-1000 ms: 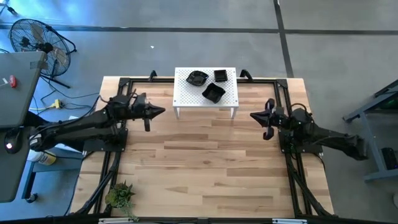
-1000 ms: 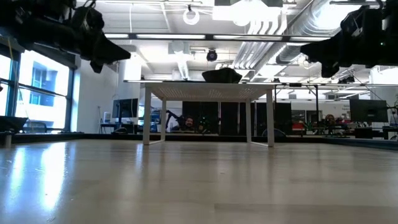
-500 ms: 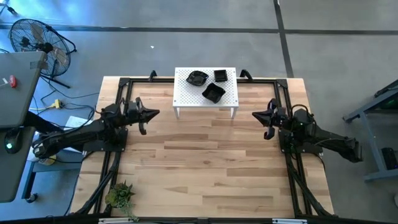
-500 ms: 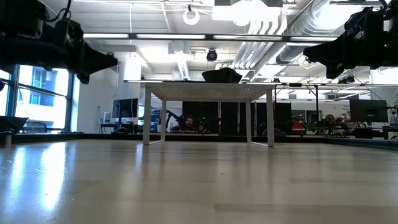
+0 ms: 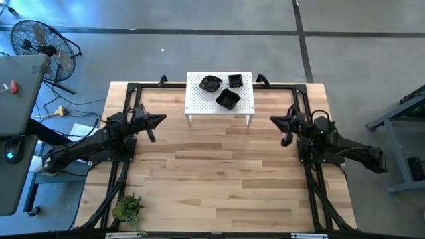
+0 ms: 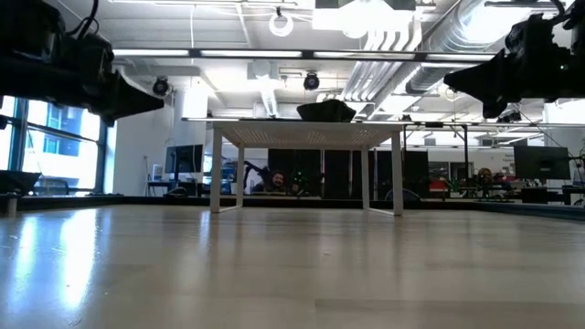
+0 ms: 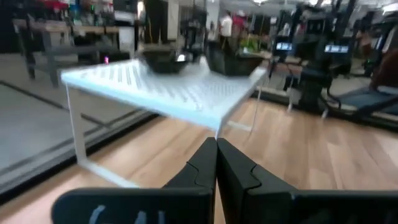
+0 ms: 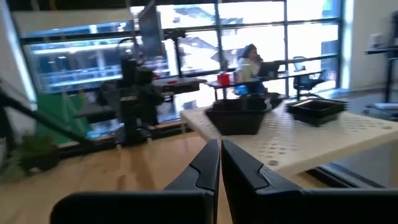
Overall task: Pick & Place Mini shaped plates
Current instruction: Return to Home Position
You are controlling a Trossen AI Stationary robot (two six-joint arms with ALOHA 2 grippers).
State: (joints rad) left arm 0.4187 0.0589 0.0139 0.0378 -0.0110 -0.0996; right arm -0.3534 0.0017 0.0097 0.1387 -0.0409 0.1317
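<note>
Left arm (image 5: 99,140) has retreated from the rack (image 5: 198,103) holding black plates (image 5: 228,99); both jaws closed, empty.

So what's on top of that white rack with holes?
A rounded plate, a small square plate and a larger plate, all black. Any plates stacked beneath them are covered.

Left arm (image 5: 86,147), right arm (image 5: 345,149) — matte black, bulky joints, slim links.

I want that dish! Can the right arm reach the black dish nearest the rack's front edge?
Probably yes. The right gripper hangs shut beside the rack, nothing stands between them, and the dish sits uncovered on top.
</note>
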